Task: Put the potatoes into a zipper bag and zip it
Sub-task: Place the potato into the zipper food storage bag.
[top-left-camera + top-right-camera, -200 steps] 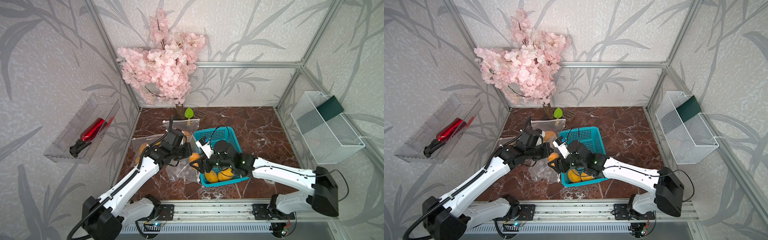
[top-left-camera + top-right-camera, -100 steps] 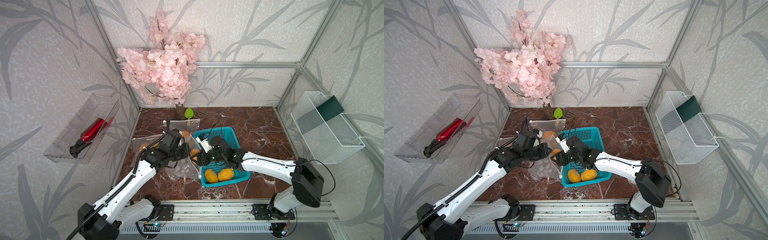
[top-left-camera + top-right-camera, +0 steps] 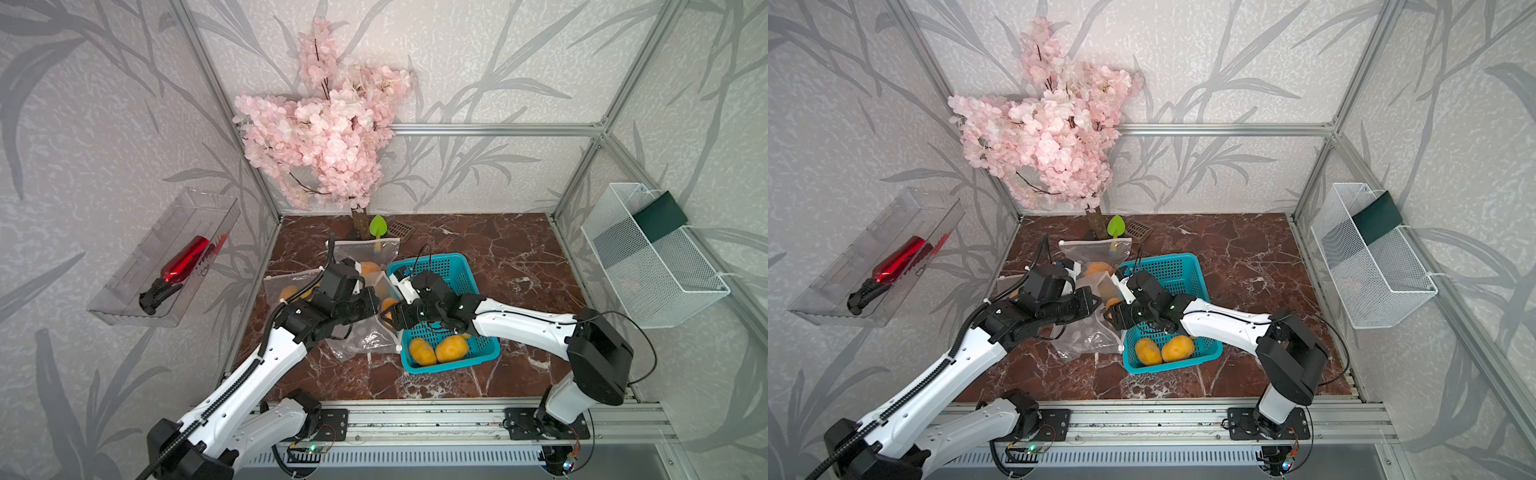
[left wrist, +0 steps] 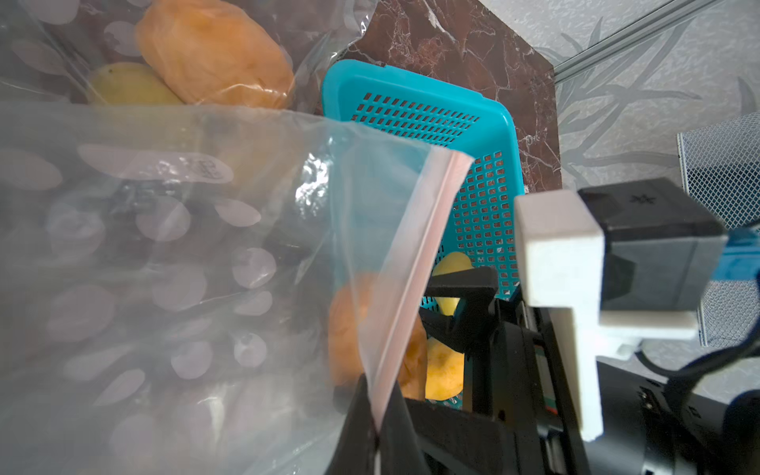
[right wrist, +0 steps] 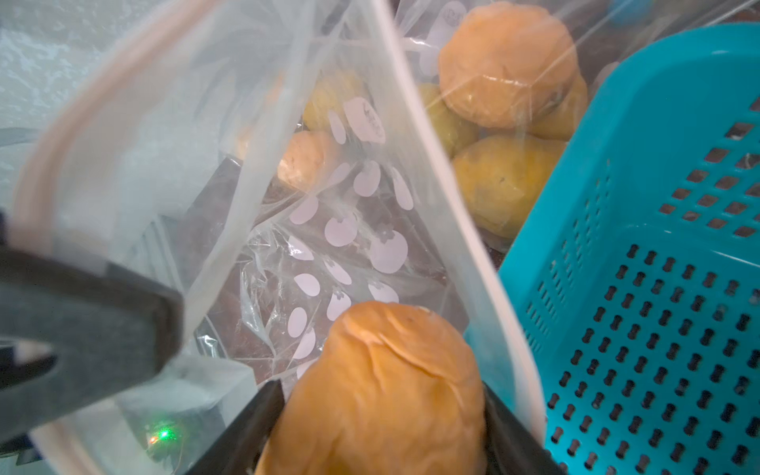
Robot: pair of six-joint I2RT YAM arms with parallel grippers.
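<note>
**Right hand (image 3: 394, 314) grips a lumpy orange potato (image 5: 386, 382) at the mouth of a clear plastic zipper bag (image 5: 349, 246)**

The zipper bag, printed with white tomato shapes, lies on the brown marbled surface (image 3: 519, 257) between its left edge and a teal perforated plastic basket (image 3: 440, 257), just beside the basket's left wall. The left hand (image 4: 376, 413) is clenched on the bag's pink zip strip. Both jaws pinch the film and hold that side of the rim raised off the surface, so the mouth gapes toward the basket.

The right hand's black jaws press against either side of the orange potato, which pokes out ahead of them. In the right wrist view it sits level with the bag's rim, with the far lip running just beside it. I cannot tell whether it has crossed the rim.

In both top views, two more oval orange potatoes (image 3: 422, 351) lie side by side, touching, in the basket's corner nearest the front edge of the surface. A second clear bag (image 3: 365, 249) lies toward the back edge, just beside the basket, and holds orange and paler greenish-yellow potatoes (image 5: 506, 181). A third clear bag (image 3: 277, 286), near the left edge and partly hidden by the left arm, also holds something orange. An artificial tree with pink blossoms (image 3: 328, 137) stands at the back edge.
</note>
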